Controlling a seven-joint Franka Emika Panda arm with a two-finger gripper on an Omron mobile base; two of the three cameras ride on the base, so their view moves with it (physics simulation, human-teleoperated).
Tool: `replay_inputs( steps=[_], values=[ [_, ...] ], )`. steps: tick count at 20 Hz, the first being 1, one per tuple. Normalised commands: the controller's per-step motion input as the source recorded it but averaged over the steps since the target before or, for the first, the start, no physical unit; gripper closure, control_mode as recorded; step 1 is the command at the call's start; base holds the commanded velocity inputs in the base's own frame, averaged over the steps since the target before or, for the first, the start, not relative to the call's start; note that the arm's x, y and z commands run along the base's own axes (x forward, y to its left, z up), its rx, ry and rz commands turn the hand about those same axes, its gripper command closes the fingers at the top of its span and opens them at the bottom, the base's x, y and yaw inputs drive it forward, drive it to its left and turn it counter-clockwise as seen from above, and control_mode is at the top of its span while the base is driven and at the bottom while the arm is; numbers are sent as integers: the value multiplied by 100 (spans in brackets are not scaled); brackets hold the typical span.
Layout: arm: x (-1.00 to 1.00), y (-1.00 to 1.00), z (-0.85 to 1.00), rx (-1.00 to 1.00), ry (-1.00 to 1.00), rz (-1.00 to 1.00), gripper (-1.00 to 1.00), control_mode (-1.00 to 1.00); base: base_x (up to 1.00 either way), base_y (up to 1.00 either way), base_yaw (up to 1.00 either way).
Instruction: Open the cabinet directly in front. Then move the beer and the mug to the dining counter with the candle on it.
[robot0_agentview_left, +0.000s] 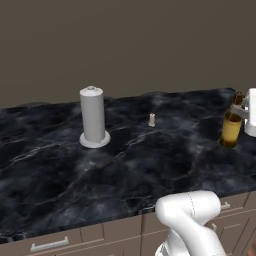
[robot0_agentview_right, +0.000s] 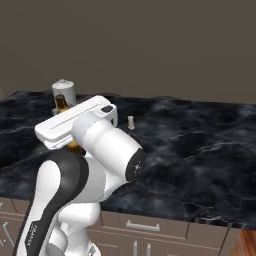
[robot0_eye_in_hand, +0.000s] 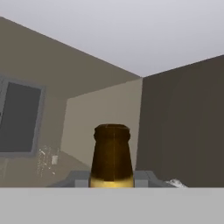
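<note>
1. Here, the gripper (robot0_agentview_left: 245, 114) is clamping the neck of the beer (robot0_agentview_left: 231, 126), holding the bottle upright at the right end of the dining counter (robot0_agentview_left: 125, 165).
2. The base is sitting on, or hovering just above, the black marble; judging by this, it is being set down.
3. The candle (robot0_agentview_left: 152, 119) is standing mid-counter, near a tall grey cylinder (robot0_agentview_left: 93, 117).
4. No containers are holding anything visible.

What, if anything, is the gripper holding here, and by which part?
The gripper holds the beer, clamped at its neck, upright at the dining counter.
</note>
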Motion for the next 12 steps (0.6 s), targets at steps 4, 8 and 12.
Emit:
replay_inputs(
  steps=[4, 8, 12],
  values=[
    [33, -16, -33, 9, 12, 0, 100, -100, 0, 0, 0],
    [35, -16, -38, 14, 3, 0, 100, -100, 0, 0, 0],
    [37, -13, -40, 16, 0, 0, 100, -100, 0, 0, 0]
  ],
)
